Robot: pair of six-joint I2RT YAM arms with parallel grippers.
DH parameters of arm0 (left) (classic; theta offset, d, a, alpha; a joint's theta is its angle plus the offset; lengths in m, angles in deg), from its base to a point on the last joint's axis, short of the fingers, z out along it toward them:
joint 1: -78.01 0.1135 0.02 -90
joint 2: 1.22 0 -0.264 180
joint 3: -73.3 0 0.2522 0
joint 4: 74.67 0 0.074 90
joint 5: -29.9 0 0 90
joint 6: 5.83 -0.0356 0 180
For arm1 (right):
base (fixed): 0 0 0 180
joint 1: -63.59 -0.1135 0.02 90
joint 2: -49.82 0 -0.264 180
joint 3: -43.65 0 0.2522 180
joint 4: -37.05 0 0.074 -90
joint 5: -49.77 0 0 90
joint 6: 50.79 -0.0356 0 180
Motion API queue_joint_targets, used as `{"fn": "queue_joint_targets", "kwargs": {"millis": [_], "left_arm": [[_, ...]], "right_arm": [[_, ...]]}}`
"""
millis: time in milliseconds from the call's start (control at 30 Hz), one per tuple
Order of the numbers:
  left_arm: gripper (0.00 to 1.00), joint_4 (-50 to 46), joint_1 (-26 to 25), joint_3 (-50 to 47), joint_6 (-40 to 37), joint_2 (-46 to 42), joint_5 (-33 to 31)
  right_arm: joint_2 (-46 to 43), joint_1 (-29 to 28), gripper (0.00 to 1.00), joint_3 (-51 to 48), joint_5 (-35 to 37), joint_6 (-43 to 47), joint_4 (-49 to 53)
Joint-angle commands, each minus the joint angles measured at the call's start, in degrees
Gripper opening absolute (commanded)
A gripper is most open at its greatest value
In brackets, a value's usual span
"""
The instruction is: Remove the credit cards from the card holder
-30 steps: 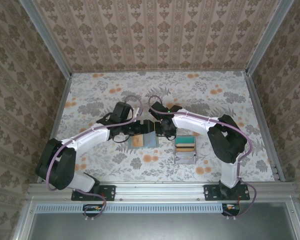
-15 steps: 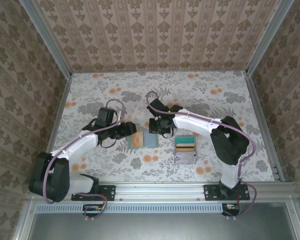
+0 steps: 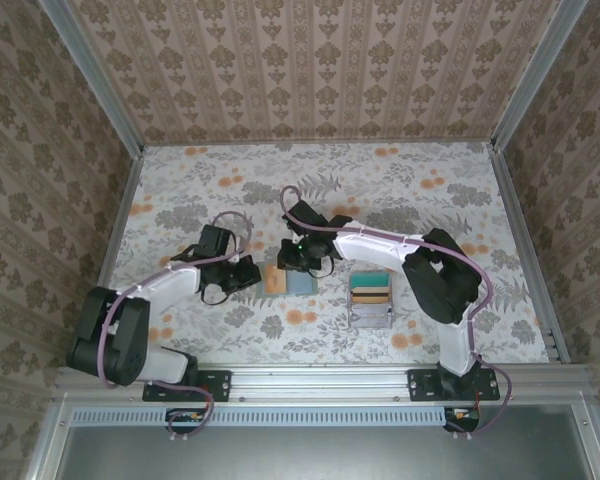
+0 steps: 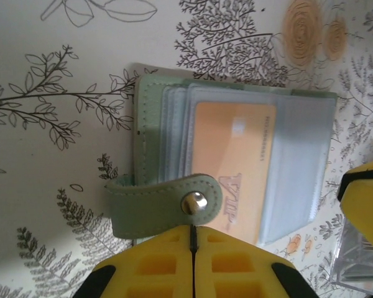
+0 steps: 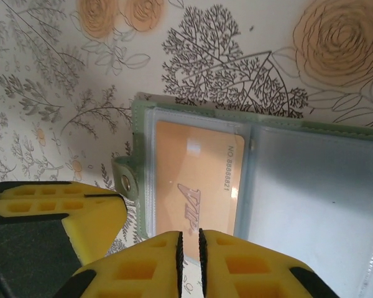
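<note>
Left jaws shut, card holder [image 4: 150, 121] edge behind them

An orange card [image 5: 198, 186], lying mid-frame inside the card holder [image 5: 311, 186], is showing slanted "VIP" lettering and a number beginning "NO 8888" along its right edge.

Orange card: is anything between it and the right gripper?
The orange card sits in a clear sleeve of the card holder, so plastic covers its face near the right gripper. Nothing else lies over it.
</note>
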State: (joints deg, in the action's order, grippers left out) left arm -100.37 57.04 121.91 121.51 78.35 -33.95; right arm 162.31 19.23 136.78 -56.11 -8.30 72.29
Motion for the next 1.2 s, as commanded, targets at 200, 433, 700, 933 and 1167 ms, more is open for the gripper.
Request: {"fn": "queue_joint_targets", "kwargs": {"millis": [200,433,700,933,1167], "left_arm": [[0.06,1.4,-0.7,0.2,0.5,4.1,0.0],[0.04,0.8,-0.8,0.4,0.7,5.9,-0.5],[0.03,0.2,-1.0,0.4,0.6,6.1,-1.1],[0.02,0.2,-1.4,0.6,0.6,6.6,-0.8],[0.01,0.0,-1.6,0.8,0.6,6.7,-0.8]], "right_arm": [[2.2,1.3,0.21,-3.6,-4.6,-3.4,-4.0],[3.6,1.7,0.21,-4.6,-6.0,-3.7,-4.6],[5.0,1.8,0.21,-4.7,-7.2,-3.7,-5.2],[5.3,1.8,0.21,-4.7,-8.7,-3.7,-6.5],[5.7,1.8,0.15,-4.5,-9.2,-3.9,-6.4]]}}
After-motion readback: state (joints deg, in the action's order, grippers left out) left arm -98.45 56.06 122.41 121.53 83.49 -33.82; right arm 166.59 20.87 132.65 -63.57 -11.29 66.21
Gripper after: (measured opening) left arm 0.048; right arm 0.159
